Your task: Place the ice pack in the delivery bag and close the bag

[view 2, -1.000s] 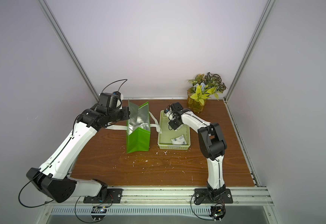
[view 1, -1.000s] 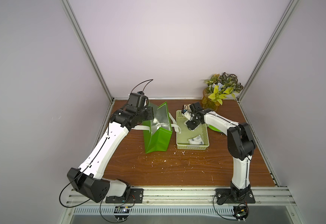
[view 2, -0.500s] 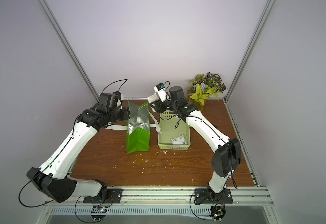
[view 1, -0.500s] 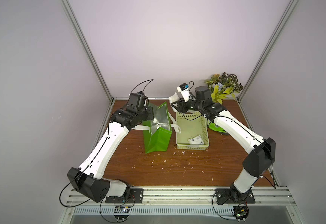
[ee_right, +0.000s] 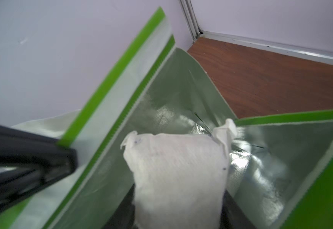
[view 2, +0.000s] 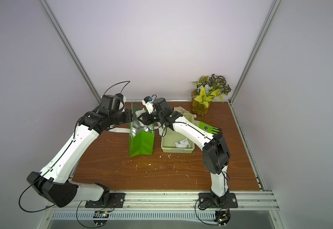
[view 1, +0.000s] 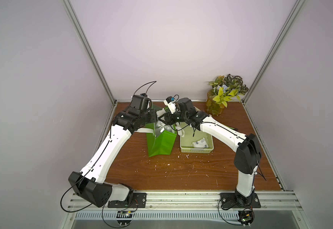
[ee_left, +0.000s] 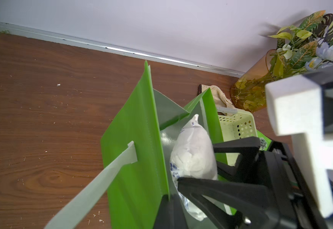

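The delivery bag (view 1: 161, 142) stands upright, bright green with a silver foil lining (ee_right: 171, 95), in both top views (view 2: 141, 144). My left gripper (view 1: 153, 117) is shut on the top edge of the bag's left wall (ee_left: 133, 138) and holds the mouth wide. My right gripper (view 1: 164, 119) is shut on the ice pack (ee_right: 179, 174), a white pouch with blue print (ee_left: 193, 156). The pack hangs upright in the bag's open mouth, its upper end (view 2: 139, 112) above the rim. A white strap handle (ee_left: 102, 178) trails off the left wall.
The pale green perforated basket (view 1: 196, 151) stands right of the bag, with another white pack (view 1: 200, 143) in it. Behind the basket lies a beige cloth (view 2: 181, 109), and right of the basket a green glove (view 2: 209, 127). A potted plant (view 1: 221, 99) fills the back right corner. White crumbs dot the wooden table.
My right arm has lifted the ice pack out of the basket and swung it left over the bag's mouth. The left arm and the bag have stayed put.
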{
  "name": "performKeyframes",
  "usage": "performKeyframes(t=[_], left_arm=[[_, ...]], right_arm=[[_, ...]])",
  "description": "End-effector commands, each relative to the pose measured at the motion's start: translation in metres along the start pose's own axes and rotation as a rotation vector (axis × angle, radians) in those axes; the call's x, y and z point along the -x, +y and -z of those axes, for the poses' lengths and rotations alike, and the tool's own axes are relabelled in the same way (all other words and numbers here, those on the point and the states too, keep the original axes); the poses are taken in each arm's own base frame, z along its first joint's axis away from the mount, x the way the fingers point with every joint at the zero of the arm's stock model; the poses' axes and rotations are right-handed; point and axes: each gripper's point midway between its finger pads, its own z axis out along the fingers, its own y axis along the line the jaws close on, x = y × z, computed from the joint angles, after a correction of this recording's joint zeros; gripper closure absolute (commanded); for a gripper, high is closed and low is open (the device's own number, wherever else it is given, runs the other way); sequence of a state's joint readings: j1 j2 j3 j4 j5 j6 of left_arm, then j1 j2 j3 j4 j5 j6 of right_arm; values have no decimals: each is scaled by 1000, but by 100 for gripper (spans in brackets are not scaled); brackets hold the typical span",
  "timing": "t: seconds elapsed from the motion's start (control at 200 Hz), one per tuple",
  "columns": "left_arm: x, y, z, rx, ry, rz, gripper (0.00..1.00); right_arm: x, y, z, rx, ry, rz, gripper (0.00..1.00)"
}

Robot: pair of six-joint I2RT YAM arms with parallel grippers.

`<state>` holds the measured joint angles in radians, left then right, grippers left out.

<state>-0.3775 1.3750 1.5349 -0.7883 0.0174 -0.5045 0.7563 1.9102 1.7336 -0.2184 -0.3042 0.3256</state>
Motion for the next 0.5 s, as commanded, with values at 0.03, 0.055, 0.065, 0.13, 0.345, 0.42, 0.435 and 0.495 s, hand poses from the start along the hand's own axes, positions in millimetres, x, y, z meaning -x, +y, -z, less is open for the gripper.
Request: performKeyframes(t=[0.03, 0.055, 0.065, 0.13, 0.345, 0.42, 0.435, 0.495], left_arm=[[7, 2, 7, 7, -31, -6, 100], [7, 3, 7, 8, -31, -5, 100], [7, 3, 6, 8, -31, -5, 100], [6, 3, 6, 9, -27, -6, 100], [5, 4, 5, 12, -25, -8, 100], [4, 4, 4, 13, -22, -10, 100], [4, 4, 3, 14, -21, -11, 100], [4, 5, 2, 14, -18, -13, 100]], right_arm=[[35, 11, 28, -79, -78, 102, 45], [34, 12, 29, -80, -71, 111, 41], [34, 13, 30, -79, -69, 114, 39], [38, 15, 37, -87, -70, 128, 31], [51, 14, 84, -174, -46, 222, 14], [46, -3, 110, -240, -13, 242, 14], [44, -8, 115, -257, -4, 242, 14], [31, -34, 136, -331, 47, 229, 14]])
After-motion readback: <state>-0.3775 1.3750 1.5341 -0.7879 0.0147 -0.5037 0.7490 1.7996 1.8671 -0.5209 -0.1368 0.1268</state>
